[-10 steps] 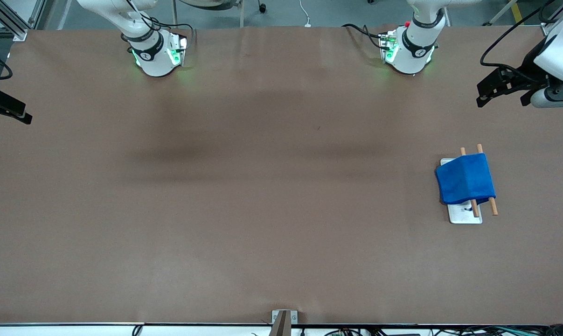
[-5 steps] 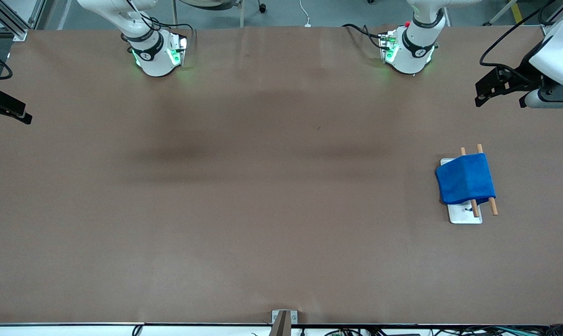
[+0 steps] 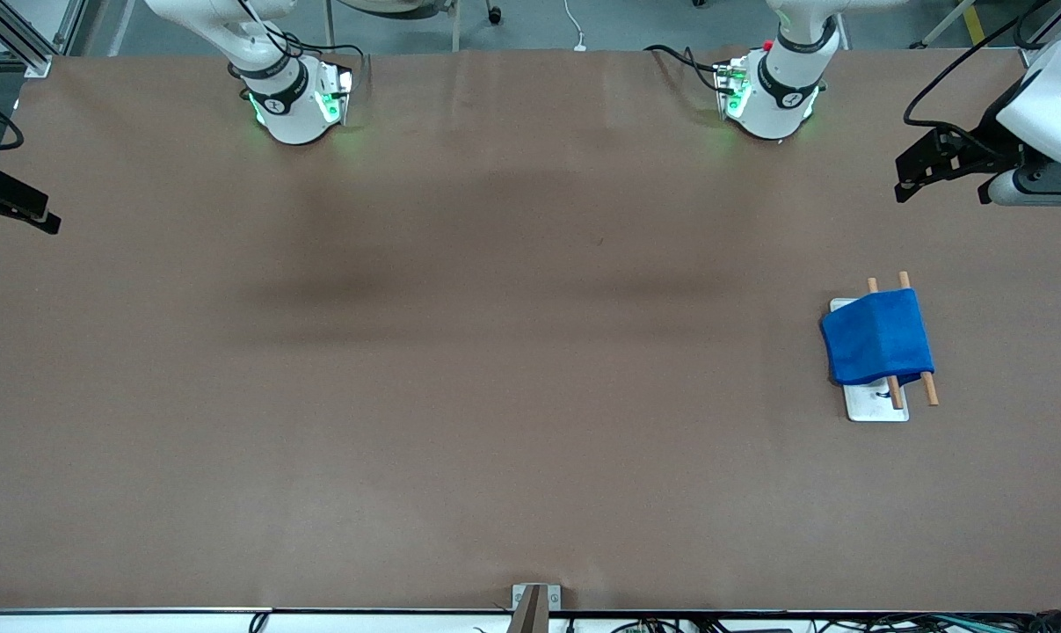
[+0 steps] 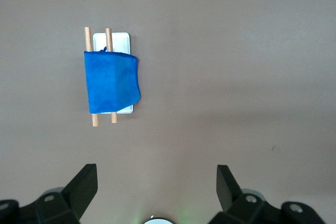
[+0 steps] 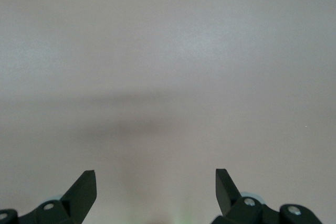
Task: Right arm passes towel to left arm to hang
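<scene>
Towel (image 3: 877, 338): bright royal-blue soft cloth, folded to a rough rectangle, draped over two wooden rods (image 3: 929, 388) of a small rack on a white base plate (image 3: 875, 403). Rod ends poke out past both short edges of the cloth; one corner sags w/ a rounded edge in the left wrist view (image 4: 112, 82). Surface mostly smooth, w/ one crease line running across it. Rack sits on the brown table (image 3: 495, 369) toward the left arm's end, nearer the front camera than the left arm's base (image 3: 772, 97).

Left gripper (image 3: 912, 180): up in the air over the table edge at that same end, well apart from the towel, fingers spread wide, holding nothing; its wrist cam looks down on the rack.

Right gripper (image 3: 11, 211): at the table edge toward the right arm's end, far from the rack. Fingers (image 5: 84, 187) wide apart, empty, over bare table.
</scene>
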